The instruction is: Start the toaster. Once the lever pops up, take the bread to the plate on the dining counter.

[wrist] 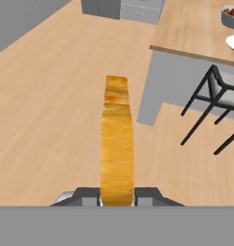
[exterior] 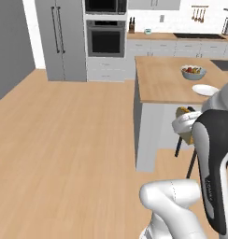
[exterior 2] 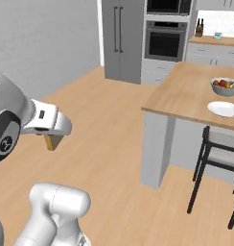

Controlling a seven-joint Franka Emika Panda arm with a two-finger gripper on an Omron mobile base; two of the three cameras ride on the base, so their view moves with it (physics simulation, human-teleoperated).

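My gripper (wrist: 117, 194) is shut on the bread (wrist: 117, 139), a tan slice with a darker crust seen edge-on and sticking out forward between the fingers. The bread (exterior 2: 53, 141) hangs under the hand over the wood floor, left of the dining counter (exterior 2: 186, 96). From the left base camera the bread (exterior: 182, 111) peeks out beside my gripper (exterior: 184, 119). The white plate (exterior 2: 223, 109) lies on the dining counter near its front edge; it is also the plate (exterior: 205, 89) beyond my arm. The toaster is out of view.
A bowl of fruit (exterior 2: 225, 86) stands behind the plate. A black-legged stool (exterior 2: 219, 149) is tucked at the counter's near side. A fridge (exterior: 64, 37) and wall oven (exterior: 105, 39) line the far wall. Open wood floor stretches to the left.
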